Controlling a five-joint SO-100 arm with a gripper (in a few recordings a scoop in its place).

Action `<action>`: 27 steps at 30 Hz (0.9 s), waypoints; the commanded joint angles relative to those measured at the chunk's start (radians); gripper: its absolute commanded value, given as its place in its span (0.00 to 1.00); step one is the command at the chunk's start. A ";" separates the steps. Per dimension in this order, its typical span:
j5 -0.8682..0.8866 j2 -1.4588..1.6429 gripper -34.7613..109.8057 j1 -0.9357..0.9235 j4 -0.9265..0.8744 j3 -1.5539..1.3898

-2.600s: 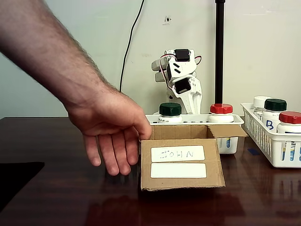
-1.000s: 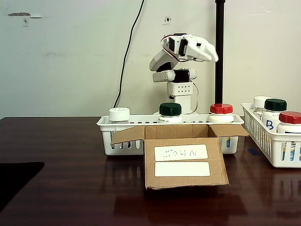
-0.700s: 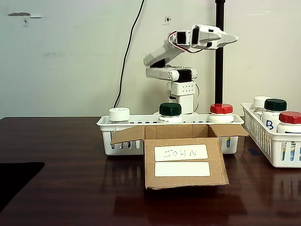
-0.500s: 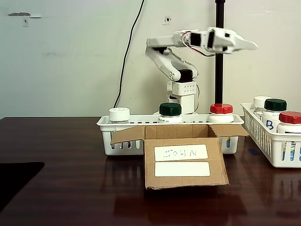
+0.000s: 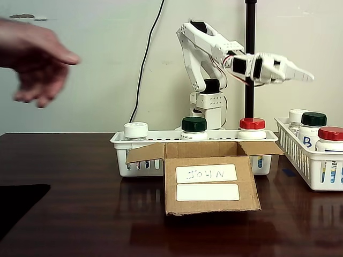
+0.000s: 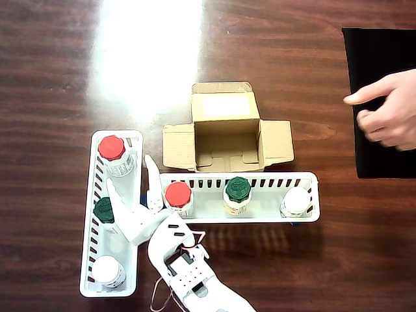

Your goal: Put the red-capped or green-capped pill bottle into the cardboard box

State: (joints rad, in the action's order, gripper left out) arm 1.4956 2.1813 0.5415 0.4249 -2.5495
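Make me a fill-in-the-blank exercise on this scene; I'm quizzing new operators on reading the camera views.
1. The open cardboard box bears a label handwritten ____.
2. The pill bottle marked "B" has a dark ____ cap.
3. In the overhead view, the gripper is open over the ____-hand basket.
4. A person's ____ shows at the fixed view's left edge.

Missing words: JOHN; green; left; hand

Person's hand (image 5: 37, 61) is motion-blurred in fixed view, arm cut by left edge. In overhead view, the arm partly covers the pill bottle (image 6: 103, 210); its "B" isn't visible there. Side basket (image 5: 300, 155) is cut by right edge.
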 commanded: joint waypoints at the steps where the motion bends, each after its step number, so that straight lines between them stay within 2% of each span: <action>1: -0.008 0.064 0.74 0.051 0.054 -0.021; 10: -0.058 -0.020 0.74 0.160 0.060 0.014; 19: -0.067 -0.273 0.74 0.181 0.279 0.041; 27: -0.066 -0.394 0.74 0.146 0.360 0.055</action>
State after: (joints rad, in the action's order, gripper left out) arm 1.4159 1.7978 0.6964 0.7179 -2.5510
